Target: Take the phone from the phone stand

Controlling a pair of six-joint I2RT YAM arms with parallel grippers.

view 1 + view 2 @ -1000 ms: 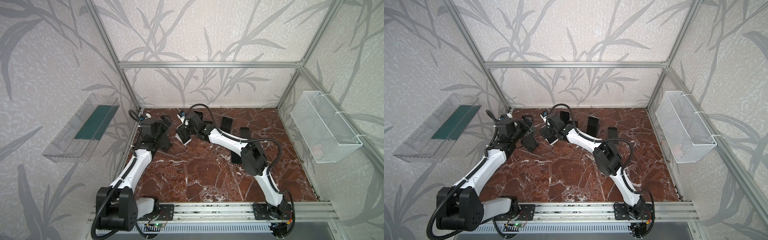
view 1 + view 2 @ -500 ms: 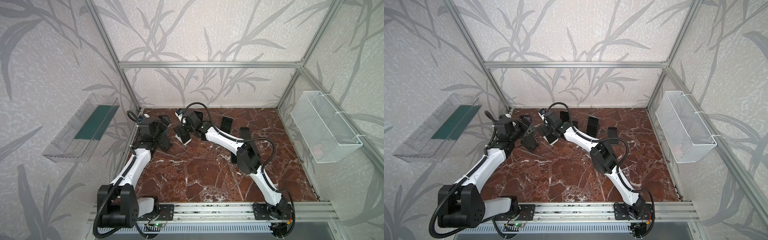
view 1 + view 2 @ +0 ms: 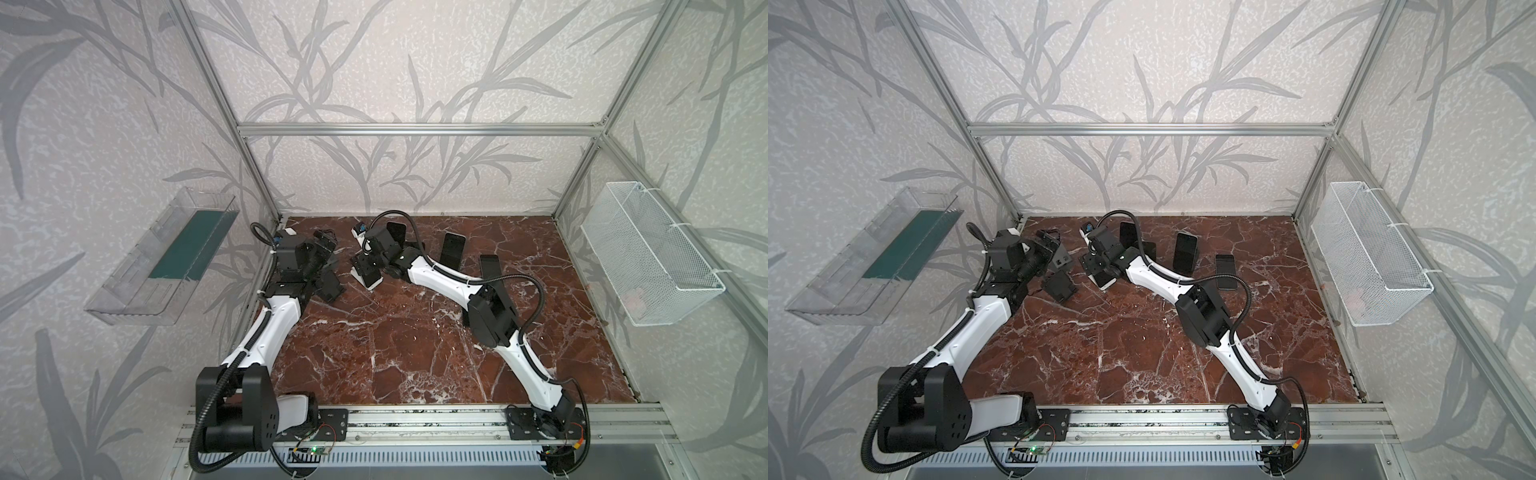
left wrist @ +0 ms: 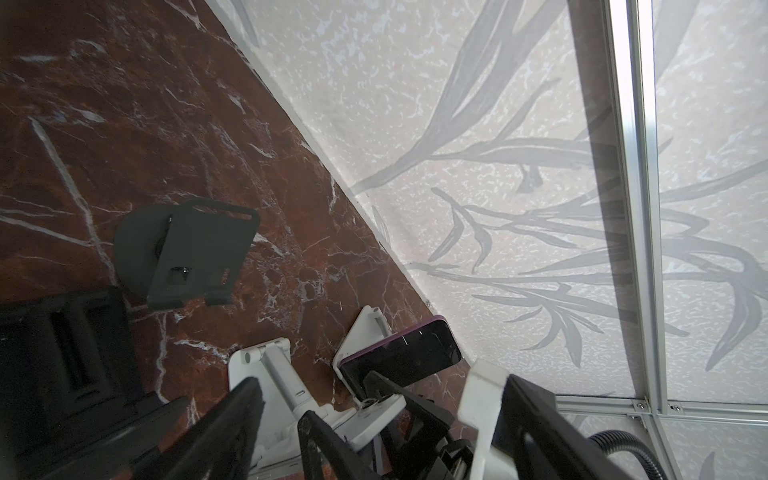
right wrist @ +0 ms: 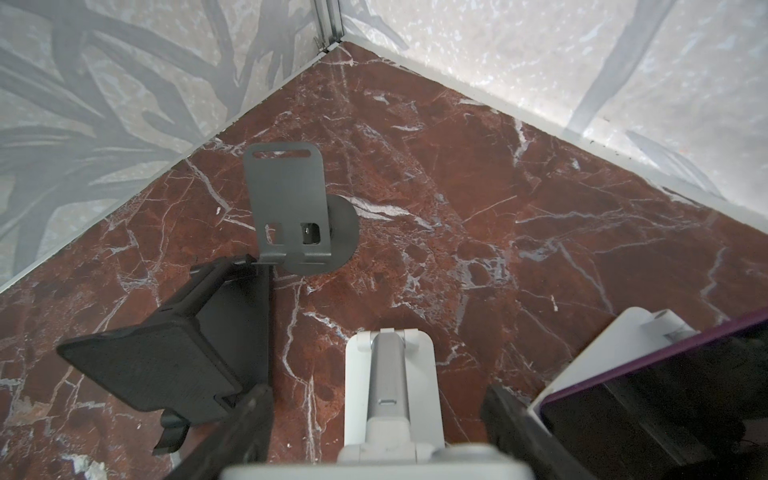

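Observation:
A white phone (image 3: 371, 281) (image 3: 1106, 282) leans on a white folding phone stand (image 5: 388, 374) (image 4: 274, 365) at the back left of the marble floor. My right gripper (image 3: 368, 266) (image 5: 376, 392) reaches over it from the right. Its black fingers (image 4: 320, 440) sit beside the phone's two long edges, closing on it. The phone's edge (image 5: 374, 467) fills the gap near the right wrist camera. My left gripper (image 3: 326, 253) (image 4: 382, 386) hovers just left of the stand, its fingers wide apart and holding nothing.
A dark grey stand (image 5: 291, 208) (image 4: 187, 249) and a black stand (image 5: 166, 365) (image 3: 328, 286) are empty beside the left gripper. A purple-edged phone (image 4: 407, 353) (image 5: 665, 374) rests on another white stand by the back wall. Two more phones (image 3: 451, 251) (image 3: 490, 266) lie further right.
The right gripper's jaws are closing in on the white phone after standing wide open. The left gripper's fingers have narrowed a little. Both arms have barely shifted.

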